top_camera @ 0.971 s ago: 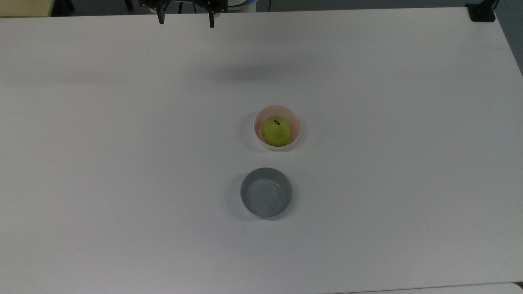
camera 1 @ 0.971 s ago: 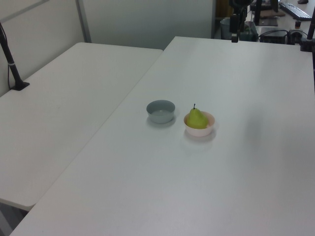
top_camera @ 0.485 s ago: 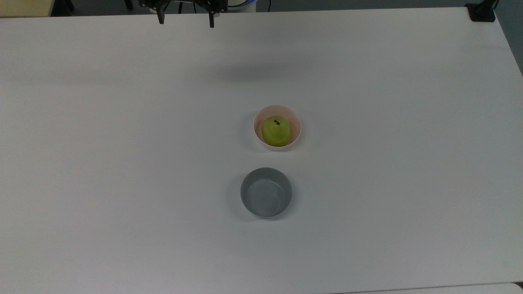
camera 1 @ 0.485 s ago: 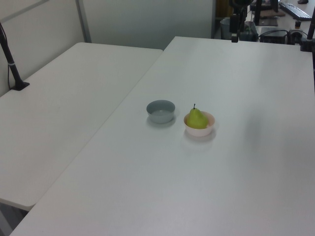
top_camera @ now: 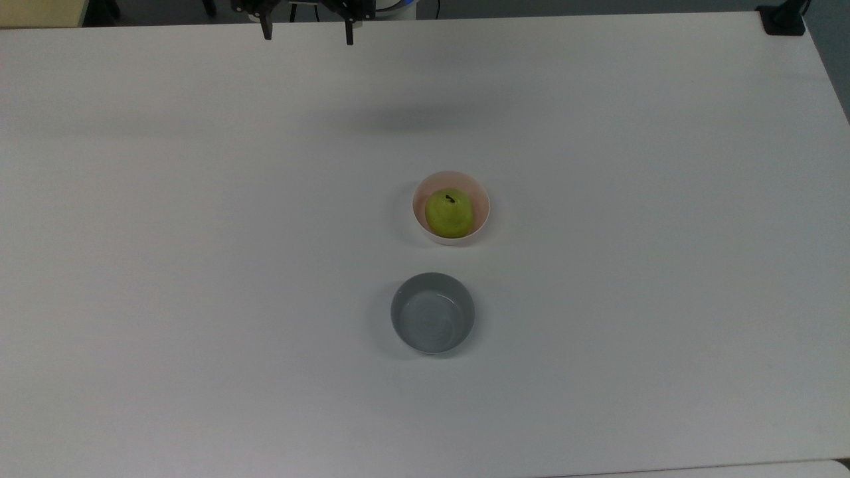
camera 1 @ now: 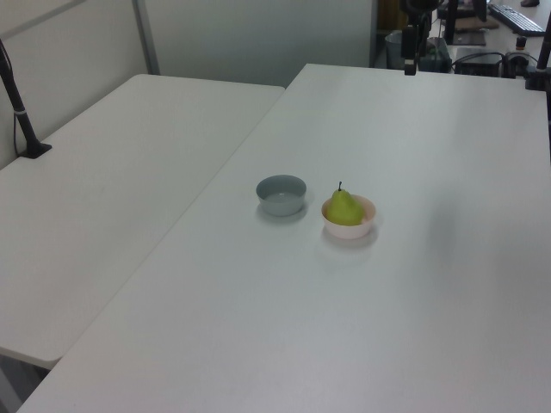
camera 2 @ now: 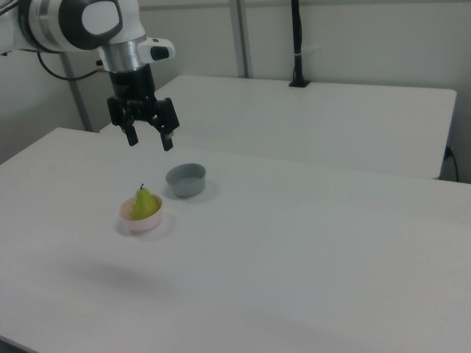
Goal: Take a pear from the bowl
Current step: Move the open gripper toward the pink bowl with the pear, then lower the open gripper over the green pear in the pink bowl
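A yellow-green pear (top_camera: 449, 212) (camera 1: 343, 207) (camera 2: 144, 202) with a short dark stem stands upright in the small pale pink bowl (top_camera: 425, 191) (camera 1: 362, 227) (camera 2: 139, 223) near the middle of the white table. My gripper (top_camera: 307, 34) (camera 2: 150, 140) hangs open high above the table, its two black fingers spread wide with nothing between them. In the top view it sits at the top edge, far from the bowl. In the left view a black finger (camera 1: 411, 60) shows at the top.
A slightly larger grey bowl (top_camera: 432, 312) (camera 1: 281, 194) (camera 2: 185, 179) stands empty just beside the pink one. A second white table (camera 1: 103, 198) adjoins this one. A black post (camera 2: 296, 44) is clamped to it, and a black clamp (top_camera: 782, 20) grips a table corner.
In the top view the gripper has shifted slightly to the right. The pear and both bowls have not moved.
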{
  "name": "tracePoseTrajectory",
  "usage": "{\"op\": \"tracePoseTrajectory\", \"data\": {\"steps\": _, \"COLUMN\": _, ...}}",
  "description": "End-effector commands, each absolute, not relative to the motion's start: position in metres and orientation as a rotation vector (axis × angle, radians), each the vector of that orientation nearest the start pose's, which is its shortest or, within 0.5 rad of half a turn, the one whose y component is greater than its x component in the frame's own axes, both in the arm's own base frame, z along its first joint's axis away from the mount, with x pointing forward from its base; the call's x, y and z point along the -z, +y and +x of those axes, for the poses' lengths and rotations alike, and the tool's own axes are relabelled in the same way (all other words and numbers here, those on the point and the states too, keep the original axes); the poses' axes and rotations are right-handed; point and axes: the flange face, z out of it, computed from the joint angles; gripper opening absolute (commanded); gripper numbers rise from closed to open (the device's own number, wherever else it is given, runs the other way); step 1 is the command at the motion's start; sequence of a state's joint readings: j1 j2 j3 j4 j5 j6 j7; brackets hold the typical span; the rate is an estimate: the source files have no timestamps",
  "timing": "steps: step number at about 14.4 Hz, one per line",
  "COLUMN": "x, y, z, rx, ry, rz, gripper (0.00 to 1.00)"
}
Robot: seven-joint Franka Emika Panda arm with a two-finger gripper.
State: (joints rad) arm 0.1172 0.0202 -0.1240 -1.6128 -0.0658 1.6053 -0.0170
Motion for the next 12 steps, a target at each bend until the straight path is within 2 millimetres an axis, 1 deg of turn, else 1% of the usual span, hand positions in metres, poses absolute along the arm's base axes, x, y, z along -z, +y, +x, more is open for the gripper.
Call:
{"op": "tracePoseTrajectory", "data": {"steps": 1, "x": -0.604, "y": 0.028, "z": 0.562, "rx": -0.035, "ry": -0.133, "rz": -3.206, "gripper": 1.00}}
{"op": "tracePoseTrajectory", "data": {"steps": 2, "x": -0.604, "y": 0.044, "z": 0.561, "rx": -0.035, "ry": -0.178, "rz": -3.204, "gripper": 1.00}}
{"op": "tracePoseTrajectory", "data": {"steps": 6, "x": -0.600, "y": 0.086, "z": 0.558, "rx": -0.036, "ry": -0.266, "rz": -3.196, "gripper": 1.00}}
{"op": "tracePoseTrajectory", "data": {"steps": 7, "x": -0.593, "y": 0.104, "z": 0.559, "rx": -0.054, "ry": -0.310, "rz": -3.190, "gripper": 1.00}}
{"op": "tracePoseTrajectory", "data": {"steps": 8, "x": -0.588, "y": 0.117, "z": 0.559, "rx": -0.062, "ry": -0.338, "rz": -3.175, "gripper": 1.00}}
{"op": "tracePoseTrajectory", "data": {"steps": 9, "x": -0.591, "y": 0.124, "z": 0.562, "rx": -0.018, "ry": -0.350, "rz": -3.157, "gripper": 1.00}}
{"op": "tracePoseTrajectory", "data": {"steps": 10, "x": -0.591, "y": 0.135, "z": 0.567, "rx": 0.027, "ry": -0.368, "rz": -3.143, "gripper": 1.00}}
{"op": "tracePoseTrajectory", "data": {"steps": 11, "x": -0.586, "y": 0.140, "z": 0.568, "rx": 0.022, "ry": -0.383, "rz": -3.141, "gripper": 1.00}}
{"op": "tracePoseTrajectory", "data": {"steps": 12, "x": -0.575, "y": 0.145, "z": 0.572, "rx": -0.001, "ry": -0.391, "rz": -3.144, "gripper": 1.00}}
